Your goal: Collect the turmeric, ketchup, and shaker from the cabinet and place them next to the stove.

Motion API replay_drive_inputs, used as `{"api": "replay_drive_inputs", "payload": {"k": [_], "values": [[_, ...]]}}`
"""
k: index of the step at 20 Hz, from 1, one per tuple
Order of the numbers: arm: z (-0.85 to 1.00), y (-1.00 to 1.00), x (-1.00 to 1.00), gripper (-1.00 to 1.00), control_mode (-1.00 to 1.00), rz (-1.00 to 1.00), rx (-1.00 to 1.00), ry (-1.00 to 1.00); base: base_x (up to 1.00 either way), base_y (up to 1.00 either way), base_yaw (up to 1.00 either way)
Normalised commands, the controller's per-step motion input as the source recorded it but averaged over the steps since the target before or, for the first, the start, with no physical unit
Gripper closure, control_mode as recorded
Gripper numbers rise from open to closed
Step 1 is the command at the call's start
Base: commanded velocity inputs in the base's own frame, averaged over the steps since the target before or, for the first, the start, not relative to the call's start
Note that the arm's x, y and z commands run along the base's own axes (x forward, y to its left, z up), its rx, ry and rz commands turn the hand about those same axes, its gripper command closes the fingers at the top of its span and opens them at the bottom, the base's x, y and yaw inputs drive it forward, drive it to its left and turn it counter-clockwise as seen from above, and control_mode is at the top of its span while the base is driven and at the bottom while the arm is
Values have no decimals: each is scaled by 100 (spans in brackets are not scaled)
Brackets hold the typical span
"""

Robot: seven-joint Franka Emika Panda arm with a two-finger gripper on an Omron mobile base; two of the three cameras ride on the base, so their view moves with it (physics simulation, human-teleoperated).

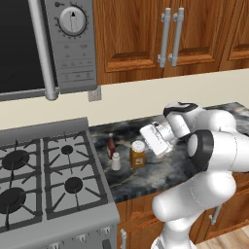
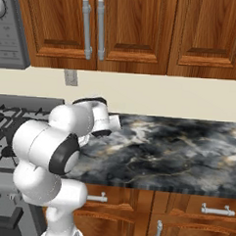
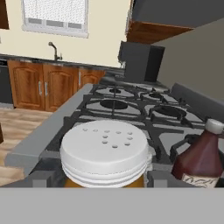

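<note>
**A:** What is the hand view giving you that the base views aren't?

**B:** The turmeric is sitting at bottom centre, its white lid dotted with holes, and the end effector is straddling it. The fingertips are standing apart, one at each side. I cannot tell whether they are pressing on the jar. The ketchup is rising at lower right, with the stove stretching behind.

**A:** And the left base view?

**B:** It is showing the shaker standing on the counter at mid-frame, between the ketchup and the turmeric and a little nearer the camera. All three are standing just right of the stove.

**A:** Anything blocking?

**B:** In the right base view the white arm is covering the spot where the jars stand. The microwave is hanging at upper left of the left base view.
</note>
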Motion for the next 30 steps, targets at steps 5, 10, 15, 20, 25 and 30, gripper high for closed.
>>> {"api": "replay_drive_inputs", "payload": {"k": [5, 10, 15, 20, 25, 30], "values": [[-24, 4, 21, 100, -100, 0, 0, 0, 0, 0, 0], [-23, 5, 19, 100, -100, 0, 0, 0, 0, 0, 0], [-22, 3, 20, 100, -100, 0, 0, 0, 0, 0, 0], [-23, 2, 22, 100, -100, 0, 0, 0, 0, 0, 0], [-30, 8, 10, 100, -100, 0, 0, 0, 0, 0, 0], [-28, 19, 0, 100, -100, 0, 0, 0, 0, 0, 0]]}}
